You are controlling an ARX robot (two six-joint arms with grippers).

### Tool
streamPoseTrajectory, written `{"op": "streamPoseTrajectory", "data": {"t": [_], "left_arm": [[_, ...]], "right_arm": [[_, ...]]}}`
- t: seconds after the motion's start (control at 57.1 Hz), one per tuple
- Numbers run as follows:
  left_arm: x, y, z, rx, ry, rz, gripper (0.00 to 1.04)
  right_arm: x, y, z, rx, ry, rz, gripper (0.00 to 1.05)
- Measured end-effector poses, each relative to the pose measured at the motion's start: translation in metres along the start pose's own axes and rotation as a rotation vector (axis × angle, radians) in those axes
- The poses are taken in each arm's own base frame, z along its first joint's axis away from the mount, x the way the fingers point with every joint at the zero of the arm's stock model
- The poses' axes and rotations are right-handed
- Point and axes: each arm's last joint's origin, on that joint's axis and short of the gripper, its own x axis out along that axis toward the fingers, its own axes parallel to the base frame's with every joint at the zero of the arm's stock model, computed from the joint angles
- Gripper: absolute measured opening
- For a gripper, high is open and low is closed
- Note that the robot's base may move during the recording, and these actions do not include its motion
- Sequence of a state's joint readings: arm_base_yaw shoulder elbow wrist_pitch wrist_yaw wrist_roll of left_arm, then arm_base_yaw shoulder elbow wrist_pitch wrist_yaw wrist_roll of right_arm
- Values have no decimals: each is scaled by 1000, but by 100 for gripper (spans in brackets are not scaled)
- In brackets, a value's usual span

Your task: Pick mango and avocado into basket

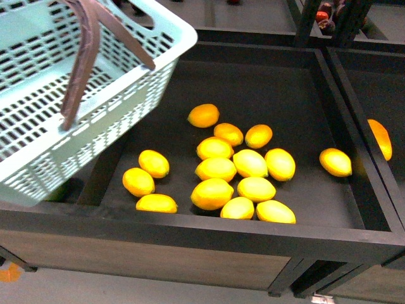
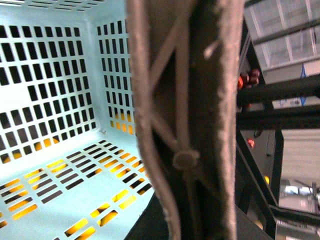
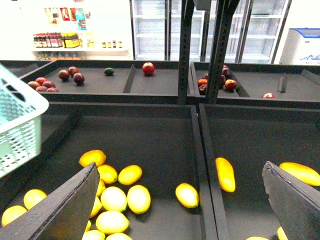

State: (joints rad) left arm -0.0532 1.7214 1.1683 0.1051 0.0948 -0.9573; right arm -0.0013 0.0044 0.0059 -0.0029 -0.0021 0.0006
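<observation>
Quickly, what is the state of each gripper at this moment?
Left gripper: closed on the basket handle, which fills its wrist view.
Right gripper: open, holding nothing.

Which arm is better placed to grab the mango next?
Right. Its open claw faces the mango; the basket handle fills the left wrist view, so the left arm seems busy holding it.

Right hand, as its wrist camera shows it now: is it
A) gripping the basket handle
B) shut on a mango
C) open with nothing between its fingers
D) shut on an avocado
C: the right hand has its two fingers spread wide apart, and only the bin floor and loose fruit lying on it show between them.
</observation>
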Motion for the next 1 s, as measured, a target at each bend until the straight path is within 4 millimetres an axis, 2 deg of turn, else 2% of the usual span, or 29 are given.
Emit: {"op": "streamPoseTrajectory", "data": {"t": [0.088, 0.158, 0.245, 0.333, 0.403, 0.525, 0.648, 0.945, 0.998], "left_arm": [[26, -21, -10, 20, 92, -57, 6], [41, -55, -26, 47, 178, -143, 6], [40, -87, -44, 72, 243, -228, 6], [35, -108, -62, 97, 297, -280, 6], [31, -117, -76, 113, 338, -296, 6], [28, -121, -98, 135, 406, -288, 6], [27, -115, -115, 169, 448, -253, 6], [28, -110, -116, 205, 438, -238, 6], [28, -111, -116, 206, 438, -239, 6]], "right_arm": [[0, 0, 0, 0, 0, 0, 97], [0, 0, 0, 0, 0, -1, 97], [0, 0, 0, 0, 0, 0, 97], [0, 0, 0, 0, 0, 0, 97], [0, 0, 0, 0, 0, 0, 97], [0, 0, 0, 0, 0, 0, 97], [0, 0, 0, 0, 0, -1, 97], [0, 0, 0, 0, 2, -3, 97], [1, -1, 1, 55, 126, -52, 97]]}}
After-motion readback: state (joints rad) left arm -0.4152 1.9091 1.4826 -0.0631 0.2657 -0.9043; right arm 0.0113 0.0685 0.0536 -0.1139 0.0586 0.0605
